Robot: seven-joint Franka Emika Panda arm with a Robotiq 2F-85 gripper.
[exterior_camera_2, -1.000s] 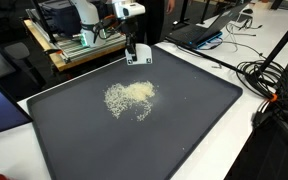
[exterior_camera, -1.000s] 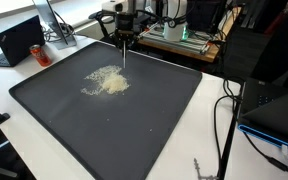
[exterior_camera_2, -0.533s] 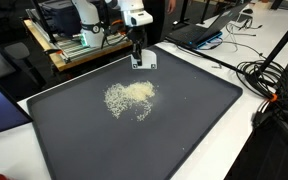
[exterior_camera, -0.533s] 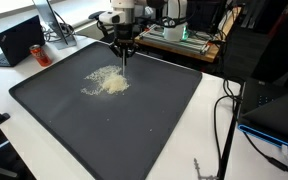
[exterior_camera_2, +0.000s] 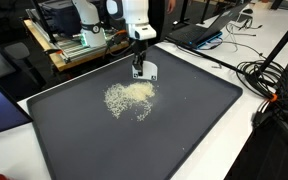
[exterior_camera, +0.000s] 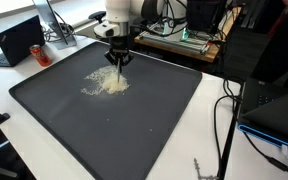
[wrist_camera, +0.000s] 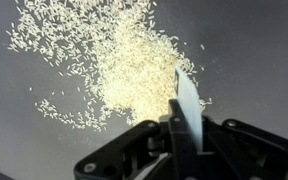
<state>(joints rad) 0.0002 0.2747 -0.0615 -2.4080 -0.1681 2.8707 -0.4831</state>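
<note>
Hovering over the far part of a large dark grey rubbery mat, in an exterior view, is the black gripper of a white robot arm. A scattered pile of pale grains, rice-like, lies on the mat just beside the gripper, on the side towards the camera and a little to the left. A black open laptop sits on the white table beyond the mat's left corner.

In an exterior view from the opposite side, the gripper points straight down with its jaws closed tight on a thin, flat white card. The card hangs below the fingers at the far edge of the pale grains. Whether it touches the mat cannot be told. Black cables trail over the table on the right.

In the wrist view, the gripper enters from the bottom, pinching the white card, which is seen almost edge-on. Its long axis runs up and away from the jaws. The pale grains spread above and to the left, their right fringe partly hidden behind the card; bare mat lies to the right.
</note>
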